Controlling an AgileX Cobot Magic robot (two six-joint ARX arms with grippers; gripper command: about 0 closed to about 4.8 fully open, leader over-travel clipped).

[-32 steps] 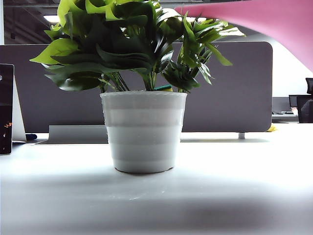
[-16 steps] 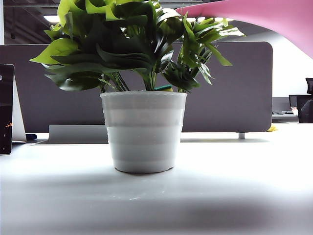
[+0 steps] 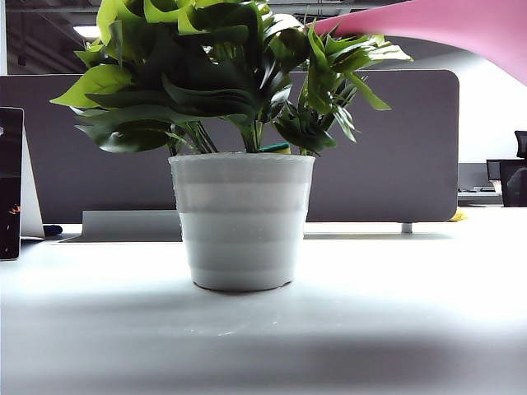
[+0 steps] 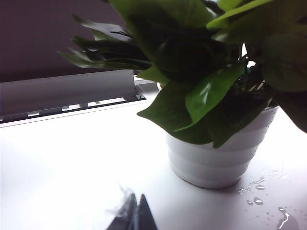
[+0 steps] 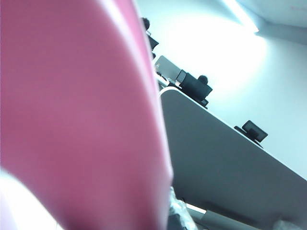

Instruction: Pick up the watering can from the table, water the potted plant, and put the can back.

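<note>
The potted plant (image 3: pixel 241 222), green leaves in a white ribbed pot, stands mid-table (image 3: pixel 395 313). The pink watering can (image 3: pixel 461 25) hangs in the air at the top right of the exterior view, its spout tip reaching over the rightmost leaves. The pink can (image 5: pixel 81 120) fills most of the right wrist view, and my right gripper is shut on it; only one finger (image 5: pixel 175 214) shows beside it. My left gripper (image 4: pixel 135 212) sits low over the table beside the white pot (image 4: pixel 211 163), tips together and holding nothing.
A grey partition (image 3: pixel 395 148) runs behind the table. A dark screen (image 3: pixel 10 181) stands at the far left, next to a grey stand (image 3: pixel 132 224). Water drops (image 4: pixel 256 184) lie on the table by the pot.
The pink can has tilted: its spout tip has dipped slightly toward the leaves and shifted right, while its underside at the right edge has lifted. The plant and left gripper are unmoved.
</note>
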